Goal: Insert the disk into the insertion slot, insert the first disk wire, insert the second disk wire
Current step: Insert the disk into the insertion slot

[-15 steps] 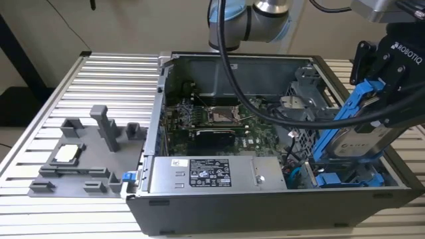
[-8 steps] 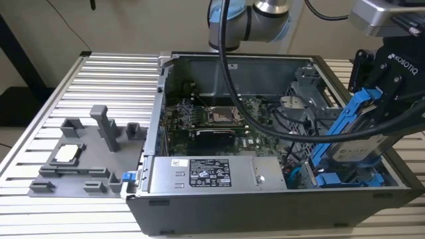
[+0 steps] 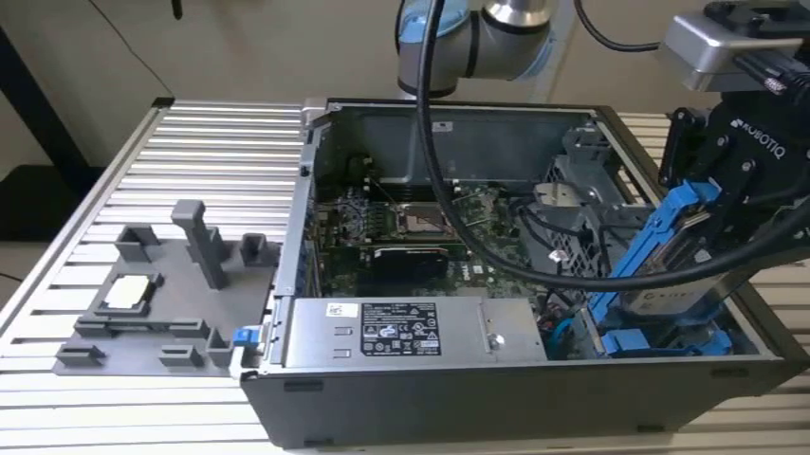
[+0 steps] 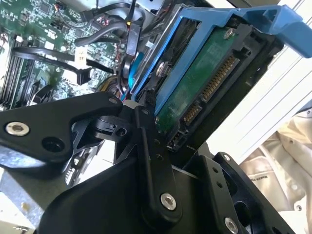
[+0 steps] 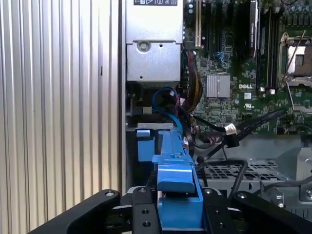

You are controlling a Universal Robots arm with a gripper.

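Observation:
The disk (image 3: 652, 270), in its bright blue carrier frame, hangs steeply tilted over the right front corner of the open computer case (image 3: 418, 398). My gripper (image 3: 715, 213) is shut on its upper end. In the second wrist view the disk (image 4: 204, 83) shows its green circuit side and connector, with a black finger (image 4: 148, 146) pressed against its edge. In the first wrist view the blue carrier (image 5: 175, 170) sits between my gripper's (image 5: 178, 209) two fingers and points toward the grey power-supply box (image 5: 141, 126). The insertion slot mouth is hidden behind the disk. A black disk wire (image 5: 229, 130) lies loose beside it.
A grey power-supply box (image 3: 386, 332) lies along the case front, next to the disk's lower end. The motherboard (image 3: 405, 227) fills the case floor, with black cables (image 3: 557, 256) crossing it. A grey fixture plate (image 3: 165, 294) rests on the slatted table (image 3: 190, 152) at the exterior view's left.

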